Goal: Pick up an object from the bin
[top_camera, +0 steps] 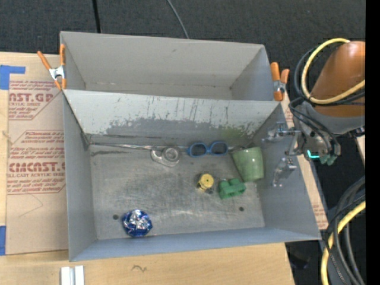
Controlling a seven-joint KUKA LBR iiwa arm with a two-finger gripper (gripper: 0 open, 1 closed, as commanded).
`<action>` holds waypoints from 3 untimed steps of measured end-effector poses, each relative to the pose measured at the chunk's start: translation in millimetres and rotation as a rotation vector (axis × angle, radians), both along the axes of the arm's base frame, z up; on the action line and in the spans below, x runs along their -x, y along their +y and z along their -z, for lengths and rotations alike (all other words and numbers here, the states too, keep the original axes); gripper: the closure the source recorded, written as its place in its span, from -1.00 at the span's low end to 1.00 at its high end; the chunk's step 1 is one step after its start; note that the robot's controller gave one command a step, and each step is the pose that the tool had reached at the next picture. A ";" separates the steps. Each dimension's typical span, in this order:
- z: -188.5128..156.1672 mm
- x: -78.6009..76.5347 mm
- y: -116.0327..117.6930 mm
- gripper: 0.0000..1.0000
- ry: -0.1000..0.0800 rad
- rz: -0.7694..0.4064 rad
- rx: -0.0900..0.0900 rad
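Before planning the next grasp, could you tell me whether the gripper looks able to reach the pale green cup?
Probably yes: the gripper hangs close beside the pale green cup with nothing between them; the green block lies off that path.

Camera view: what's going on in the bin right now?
The arm's gripper hangs at the right wall of the bin, just beside a pale green cup on the floor there. Nothing looks picked yet. Also on the floor are a green block and a small yellow piece near the cup, blue glasses and a metal ring along the back, and a shiny blue ball at front left.
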State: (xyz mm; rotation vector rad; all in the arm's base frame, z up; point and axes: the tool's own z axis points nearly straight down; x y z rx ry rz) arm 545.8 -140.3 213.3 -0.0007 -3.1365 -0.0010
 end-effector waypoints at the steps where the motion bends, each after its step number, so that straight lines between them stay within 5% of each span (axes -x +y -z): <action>1: 143.0 -13.4 47.4 -1.00 -0.011 0.079 0.000; 2: 139.5 -13.6 47.5 1.00 -0.008 0.078 -0.001; 3: -5.7 -39.0 -5.9 1.00 -0.014 -0.145 0.004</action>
